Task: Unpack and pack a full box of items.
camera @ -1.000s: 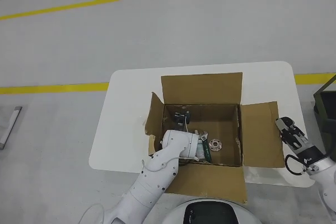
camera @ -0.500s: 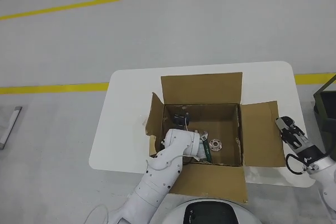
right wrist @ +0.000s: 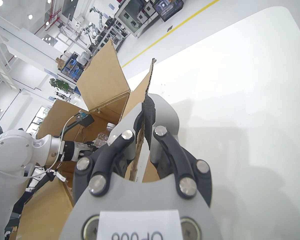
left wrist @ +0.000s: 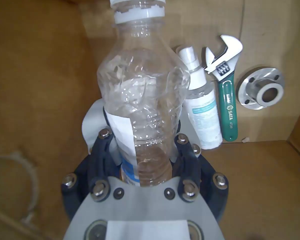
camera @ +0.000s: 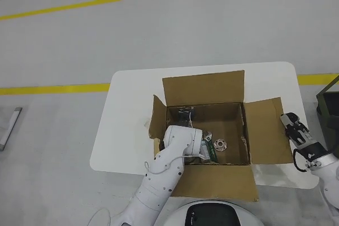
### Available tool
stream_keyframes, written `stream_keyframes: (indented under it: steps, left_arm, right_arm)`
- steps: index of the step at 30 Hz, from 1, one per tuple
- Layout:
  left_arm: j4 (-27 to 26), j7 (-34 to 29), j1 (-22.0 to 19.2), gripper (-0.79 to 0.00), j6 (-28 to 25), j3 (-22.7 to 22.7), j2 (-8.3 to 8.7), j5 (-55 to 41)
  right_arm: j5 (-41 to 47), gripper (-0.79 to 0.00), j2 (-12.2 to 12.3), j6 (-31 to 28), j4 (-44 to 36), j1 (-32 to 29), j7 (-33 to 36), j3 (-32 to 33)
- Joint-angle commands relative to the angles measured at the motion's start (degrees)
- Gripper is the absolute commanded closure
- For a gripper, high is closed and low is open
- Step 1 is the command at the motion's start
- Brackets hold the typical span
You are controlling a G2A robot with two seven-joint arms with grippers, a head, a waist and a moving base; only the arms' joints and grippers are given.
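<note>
A: Starting at the left, where is the bottle [left wrist: 142, 83]?

B: Inside the box [camera: 203, 89] on the table [camera: 130, 124], toward its left side. The left gripper [left wrist: 143, 138] has its jaws closed on the lower, labelled part. I cannot tell whether the bottle touches the box floor.

A: How will it handle?

B: I judge it light. It is thin clear plastic, dented, with only a little water inside. The wall is soft and smooth, so a hard squeeze could buckle it and a loose one could let it slip. Low on the body, where the jaws sit, looks the sound place to hold it.

A: Which way does it point?

B: Its long axis runs straight out from the gripper, with the white cap at the far end toward a box wall.

A: And further right?

B: There are 3 things lying on the box floor: a spray bottle [left wrist: 202, 106], a wrench [left wrist: 226, 96] and a metal ring [left wrist: 261, 88]. The first 2 lie roughly parallel to the bottle.

A: And the right side?

B: The right gripper [right wrist: 146, 116] has its jaws pinched narrow on the edge of the right flap [camera: 268, 130].
</note>
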Motion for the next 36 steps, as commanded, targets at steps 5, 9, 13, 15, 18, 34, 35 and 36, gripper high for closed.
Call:
stream_keyframes:
  steps: [5,9,13,15,18,34,35,36]
  left_arm:
    - [-7.5,-2.2,0.9,0.0,-2.4,-1.8,0.07,3.6]
    - [-12.2,-2.2,2.4,0.0,-3.6,-4.8,0.59,5.8]
    - [-17.2,-2.2,3.9,0.0,-4.8,-8.1,1.07,8.3]
    - [-19.2,-2.2,4.5,0.0,-5.3,-9.7,1.26,10.4]
    - [-22.3,-2.2,4.9,0.0,-4.6,-12.1,1.15,9.4]
    - [-27.2,-2.2,4.0,0.0,-9.0,-10.9,0.05,8.1]
    - [-27.7,-2.2,3.9,0.0,-9.5,-11.0,0.04,8.5]
    - [-28.3,-2.2,3.9,0.0,-9.8,-11.1,-0.03,8.2]
  right_arm:
    - [0.3,0.0,0.0,0.8,1.9,2.0,-0.5,0.4]
    - [0.7,0.0,0.0,0.7,3.1,2.3,-0.4,1.3]
    - [0.9,0.0,0.0,0.8,3.7,2.3,-0.4,1.9]
    - [0.9,0.0,0.0,0.9,3.9,2.3,-0.4,2.2]
    - [0.7,0.0,0.1,0.9,4.0,2.2,-0.3,2.4]
    - [17.8,-0.785,0.3,-6.5,0.3,3.0,11.3,2.2]
    - [19.3,-0.785,0.3,-7.0,0.1,3.1,12.9,1.9]
    - [19.6,-0.785,0.4,-7.2,-0.1,3.1,14.2,1.6]
